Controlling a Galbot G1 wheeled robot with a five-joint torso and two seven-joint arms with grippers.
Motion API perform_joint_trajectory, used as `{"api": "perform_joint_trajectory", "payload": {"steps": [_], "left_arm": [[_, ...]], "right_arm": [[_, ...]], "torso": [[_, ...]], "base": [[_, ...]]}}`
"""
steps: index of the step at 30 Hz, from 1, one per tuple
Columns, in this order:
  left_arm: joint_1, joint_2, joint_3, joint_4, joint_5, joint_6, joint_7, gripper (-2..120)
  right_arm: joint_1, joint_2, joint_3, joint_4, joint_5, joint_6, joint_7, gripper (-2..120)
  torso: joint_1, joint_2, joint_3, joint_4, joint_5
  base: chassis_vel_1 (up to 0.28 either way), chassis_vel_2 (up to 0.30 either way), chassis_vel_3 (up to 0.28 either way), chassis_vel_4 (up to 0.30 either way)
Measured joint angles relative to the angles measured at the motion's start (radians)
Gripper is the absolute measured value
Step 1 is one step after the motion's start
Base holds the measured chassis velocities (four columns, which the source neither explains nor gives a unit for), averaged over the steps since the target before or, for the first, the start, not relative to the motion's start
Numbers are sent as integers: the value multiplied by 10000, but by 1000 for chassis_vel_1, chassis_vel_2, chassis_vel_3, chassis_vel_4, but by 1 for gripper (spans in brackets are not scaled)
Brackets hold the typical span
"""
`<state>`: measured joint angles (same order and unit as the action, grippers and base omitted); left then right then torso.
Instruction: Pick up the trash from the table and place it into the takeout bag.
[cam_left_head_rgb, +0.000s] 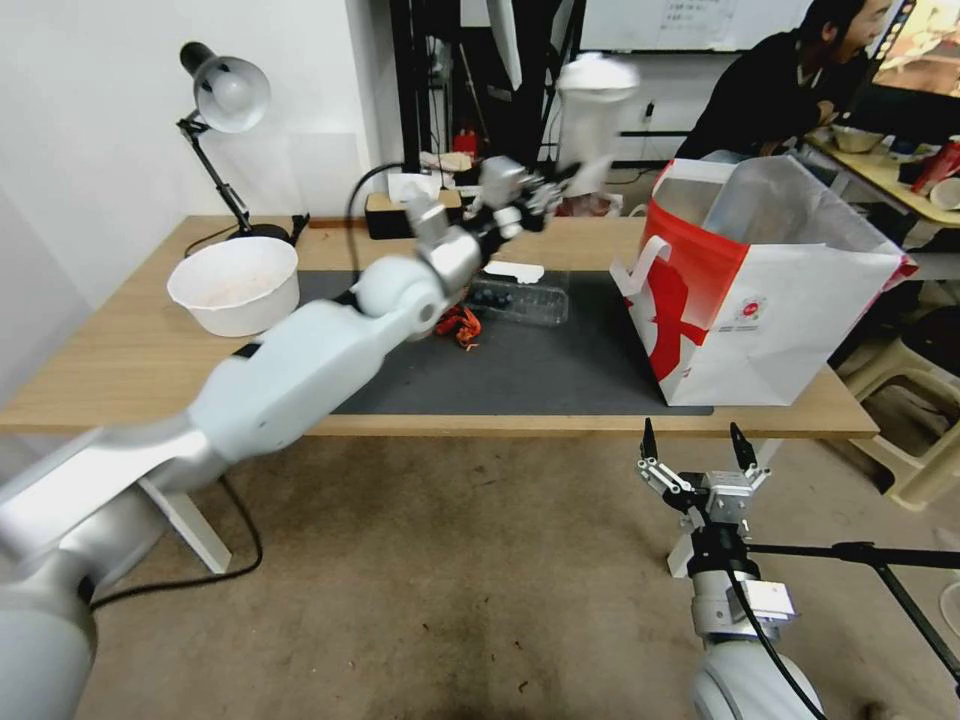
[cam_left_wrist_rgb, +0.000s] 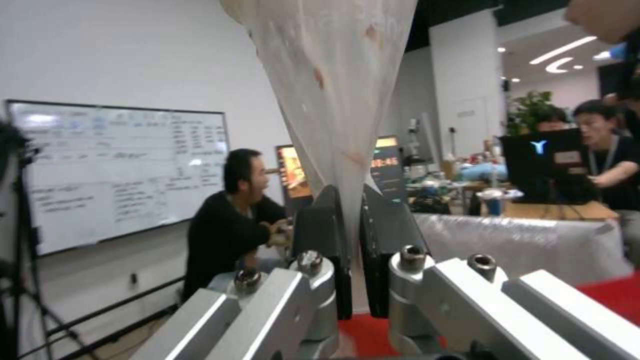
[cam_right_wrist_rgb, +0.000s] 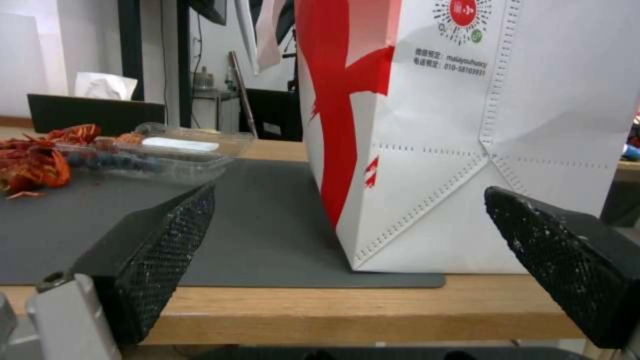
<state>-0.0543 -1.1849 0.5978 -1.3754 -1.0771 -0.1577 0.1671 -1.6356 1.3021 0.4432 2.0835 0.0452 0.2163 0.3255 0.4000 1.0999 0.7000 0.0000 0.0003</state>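
On the long light-wood surface (cam_left_head_rgb: 150, 350) my left tool (cam_left_head_rgb: 553, 188), arm stretched up and across, pinches a translucent plastic bag, short of the boxy white-and-red takeout bag (cam_left_head_rgb: 770, 310). Thin grip; I'd fear slippage. My right tool (cam_left_head_rgb: 695, 448) hangs open below the edge.

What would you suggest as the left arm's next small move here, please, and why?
Probably carry it on toward the takeout bag. The left gripper, shut on the translucent plastic bag, holds it above the table's far edge, short of the takeout bag's open top. The right gripper waits open below the front edge.
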Motion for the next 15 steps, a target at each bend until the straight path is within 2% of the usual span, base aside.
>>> {"api": "perform_joint_trajectory", "payload": {"steps": [5, 7, 9, 15], "left_arm": [[-957, -597, 878, 417, -417, 217, 55, 3], [-1046, -653, 995, 464, -469, 255, 59, 3], [-1503, -943, 1670, 782, -653, 370, 130, 3], [-2096, -1475, 2513, 1464, -800, 622, 296, 3]], "right_arm": [[-19, 24, 33, 0, -8, 23, 8, 100], [-20, 29, 35, 0, -8, 28, 8, 100], [-22, 50, 35, -1, -12, 41, 11, 100], [-19, 91, 38, 12, -13, 66, 16, 100]], "torso": [[0, 0, -1, 0, -1], [0, 0, -2, 0, -1], [0, 0, -2, 1, -2], [0, 0, -1, 0, -1]], "base": [[0, 0, 0, 0], [0, 0, 0, 0], [0, 0, 0, 0], [0, 0, 0, 0]]}}
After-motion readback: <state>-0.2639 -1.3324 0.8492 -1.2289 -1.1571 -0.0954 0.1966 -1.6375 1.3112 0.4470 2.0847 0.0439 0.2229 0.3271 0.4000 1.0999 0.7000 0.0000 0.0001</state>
